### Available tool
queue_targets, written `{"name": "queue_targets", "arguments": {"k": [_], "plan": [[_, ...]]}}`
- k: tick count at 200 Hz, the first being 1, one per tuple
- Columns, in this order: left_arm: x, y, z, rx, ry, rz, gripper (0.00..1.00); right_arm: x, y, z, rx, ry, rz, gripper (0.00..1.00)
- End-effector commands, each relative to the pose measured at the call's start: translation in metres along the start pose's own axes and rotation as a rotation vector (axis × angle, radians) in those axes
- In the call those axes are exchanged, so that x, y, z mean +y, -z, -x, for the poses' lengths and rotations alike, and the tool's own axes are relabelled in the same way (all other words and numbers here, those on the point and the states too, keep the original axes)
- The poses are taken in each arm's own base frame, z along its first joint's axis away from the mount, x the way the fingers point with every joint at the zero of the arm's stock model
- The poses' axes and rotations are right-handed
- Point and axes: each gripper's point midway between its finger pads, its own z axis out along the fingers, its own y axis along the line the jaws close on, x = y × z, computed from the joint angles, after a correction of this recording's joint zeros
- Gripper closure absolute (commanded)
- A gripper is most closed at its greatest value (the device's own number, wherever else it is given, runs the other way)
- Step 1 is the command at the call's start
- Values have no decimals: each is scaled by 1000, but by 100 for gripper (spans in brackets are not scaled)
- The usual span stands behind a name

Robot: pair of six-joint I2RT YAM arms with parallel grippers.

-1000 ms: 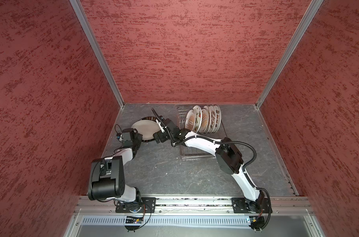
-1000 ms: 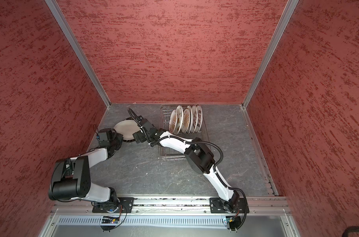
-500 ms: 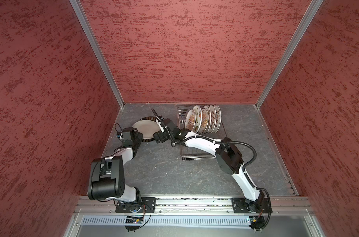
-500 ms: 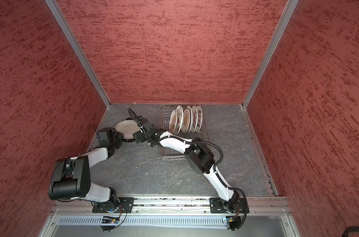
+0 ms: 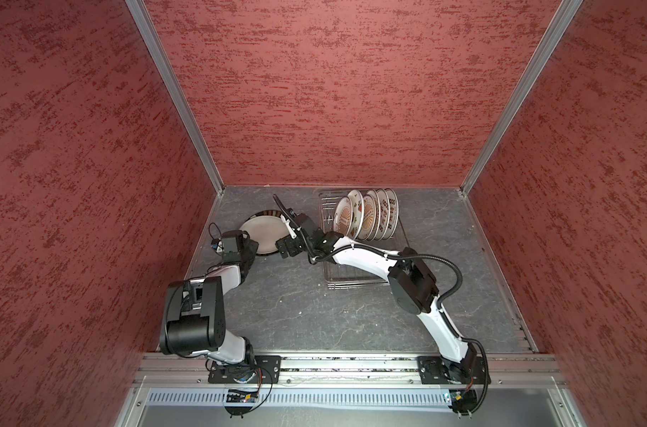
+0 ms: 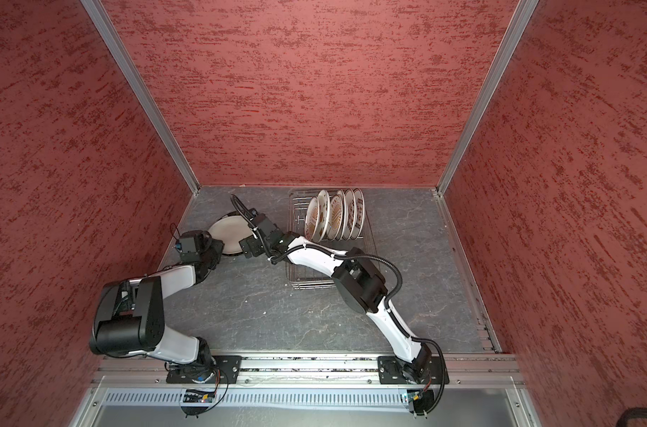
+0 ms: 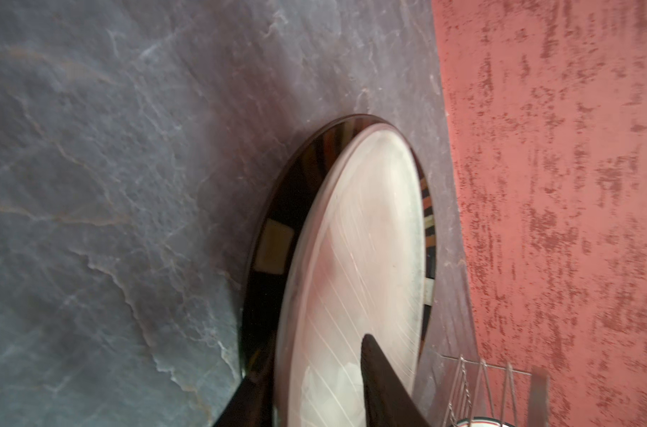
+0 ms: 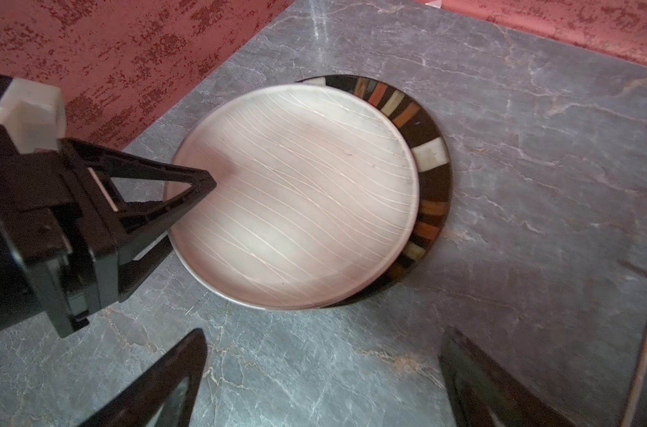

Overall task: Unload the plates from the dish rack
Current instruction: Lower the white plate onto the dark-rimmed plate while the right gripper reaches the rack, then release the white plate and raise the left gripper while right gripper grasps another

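Two arms are reaching in from the near rail across the grey bench (image 5: 296, 307), both ending at a short stack of plates on its left side. The right hand (image 8: 325, 388) is hovering just beside the stack's near right edge. Its fingers are spreading wide and grasping nothing, with only bench showing between them. The left hand (image 8: 188, 214) is sitting at the stack's near left rim. It is released, its fingers standing parted, one tip hanging over the top plate's face and the other lying lower against the rim's edge.

In the stack, a pale plate (image 8: 296, 192) with fine wavy lines is lying flat and face up on a dark-rimmed plate (image 8: 431, 173) banded with cream, orange and brown blocks. The pale one is sitting off-centre, so the dark rim is showing as a crescent on the far side.

Farther back and to the right, the dish rack (image 5: 351, 281) is resting on the bench, the right arm's forearm passing over its near left part. Six plates (image 5: 368, 218) are standing on edge in the rack's far half, packed close in a row. The front one (image 5: 343, 221) is showing an orange sunburst print, and the rearmost ones are carrying red-brown ring motifs.
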Motion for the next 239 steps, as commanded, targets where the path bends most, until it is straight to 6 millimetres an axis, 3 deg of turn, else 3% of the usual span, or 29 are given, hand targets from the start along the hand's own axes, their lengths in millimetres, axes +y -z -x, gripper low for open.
{"name": "queue_targets", "arguments": {"k": [1,17,158,239], "plan": [[-23,-1,9,-38,-26,-55,56,-1,-6,-5,-1,3,16,1],[-24,-1,10,-44,-30,-60,45,-2,-7,-6,1,3,13,1],[-22,3,18,-147,-102,50,40,-4,-1,-6,-10,2,7,1],[-20,8,23,-178,-112,69,38,-1,8,6,-37,17,17,1]]}}
